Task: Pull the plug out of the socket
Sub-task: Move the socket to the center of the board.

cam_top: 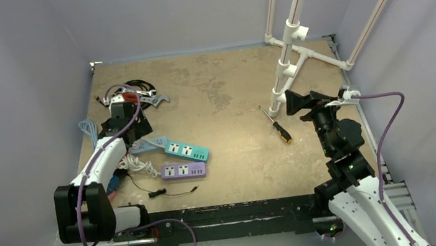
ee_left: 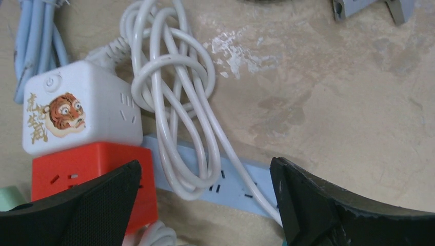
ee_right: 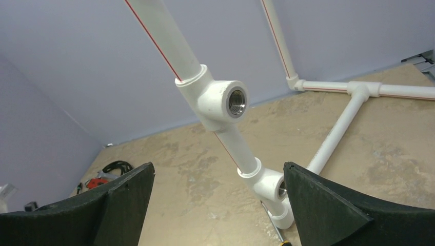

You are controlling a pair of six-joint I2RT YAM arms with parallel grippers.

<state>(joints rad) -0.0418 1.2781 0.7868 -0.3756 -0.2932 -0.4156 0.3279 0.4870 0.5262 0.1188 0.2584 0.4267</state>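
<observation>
White cube socket (ee_left: 82,113) with a tiger sticker sits upper left in the left wrist view. Red cube socket (ee_left: 87,174) is butted against its lower edge. A white cord (ee_left: 169,102) leaves the white cube's top corner, loops into a loose knot and drapes across a pale blue strip (ee_left: 233,184) lying flat on the table (cam_top: 231,96). Light blue cable (ee_left: 36,36) runs along the far left of that view.

Left gripper (ee_left: 205,169) hangs directly over the strip and cord, released. Its black fingers (ee_left: 92,210) are spread wide, one over the red cube, the other past the strip's right side. Nothing is between them, and contact with the strip is not visible.

Plug: cannot tell which one is seated, the cord covers the strip's outlets.

From the top camera this cluster is at the table's left side. A teal strip (cam_top: 186,150) and a purple strip (cam_top: 182,171) lie just right of it, side by side.

Right gripper (ee_right: 218,166) is raised at the right side, well apart from the strips. It is released and holds nothing, aimed at the white pipe frame (ee_right: 215,102). A screwdriver (cam_top: 277,126) lies on the table near the frame's base.
</observation>
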